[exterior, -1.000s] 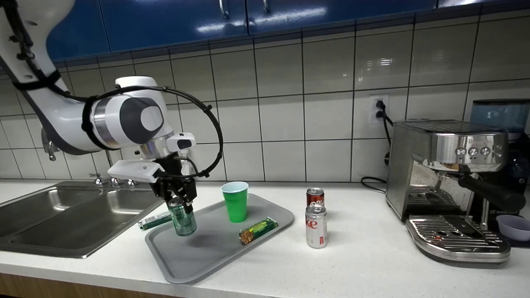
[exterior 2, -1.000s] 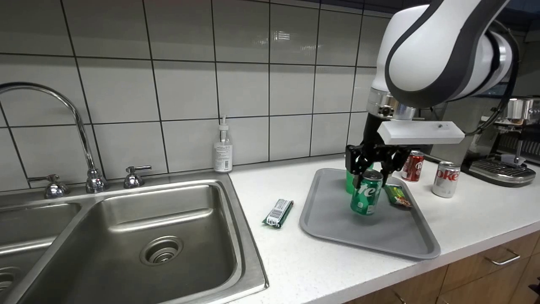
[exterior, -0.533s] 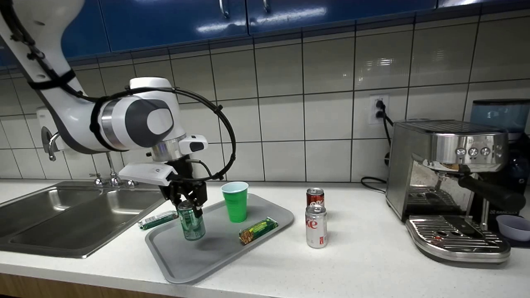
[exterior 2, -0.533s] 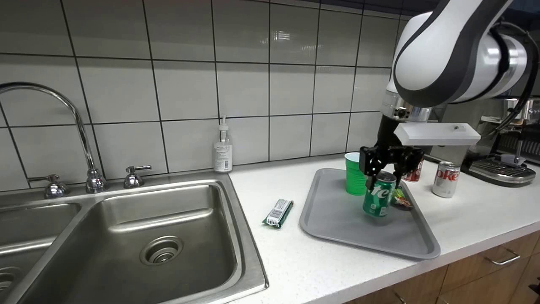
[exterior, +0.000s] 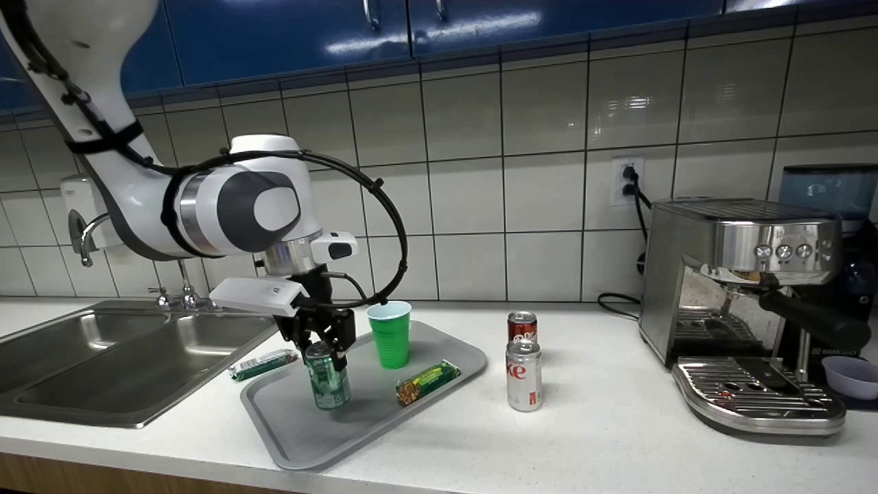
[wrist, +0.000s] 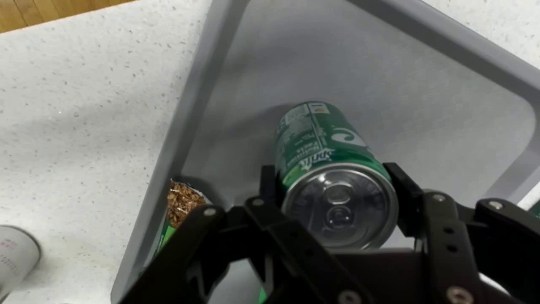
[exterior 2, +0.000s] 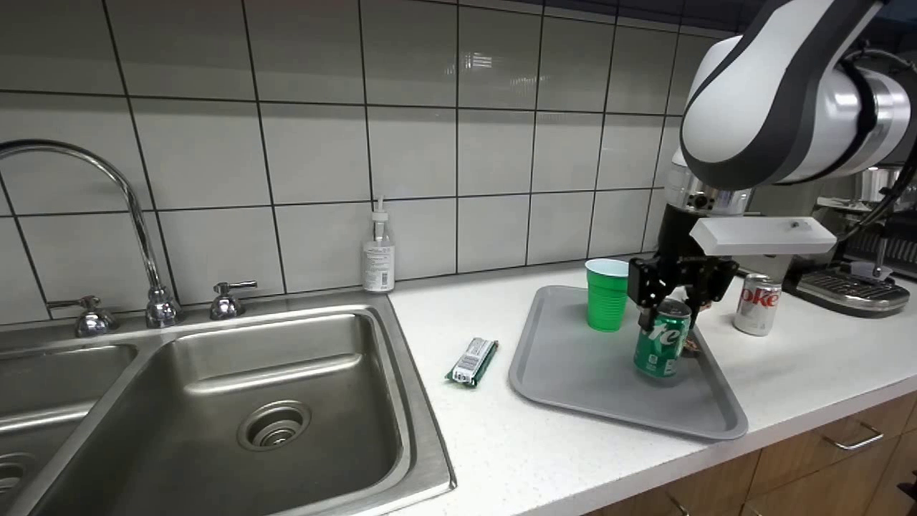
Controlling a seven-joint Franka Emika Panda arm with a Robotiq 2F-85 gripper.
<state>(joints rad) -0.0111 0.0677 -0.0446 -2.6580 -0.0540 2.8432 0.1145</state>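
Note:
My gripper point(exterior: 322, 355) is shut on a green Sprite can point(exterior: 330, 385), its fingers on both sides near the can's top, as the wrist view point(wrist: 331, 177) shows. The can is about upright over the front part of the grey tray point(exterior: 370, 415). I cannot tell whether its base touches the tray. It also shows in an exterior view point(exterior 2: 659, 351). A green cup point(exterior: 391, 339) stands on the tray behind the can. A green-wrapped granola bar point(exterior: 429, 383) lies near the tray's edge, partly hidden by the gripper in the wrist view point(wrist: 183, 202).
A second wrapped bar point(exterior 2: 473, 362) lies on the counter between tray and sink point(exterior 2: 286, 387). A silver Diet Coke can point(exterior: 524, 377) and a red can point(exterior: 523, 326) stand beside the tray. An espresso machine point(exterior: 748, 233) and a soap bottle point(exterior 2: 379, 258) stand farther off.
The gripper has carried the can across the tray, away from the sink, and lower. The green cup has come into full view behind it. Nothing else has moved.

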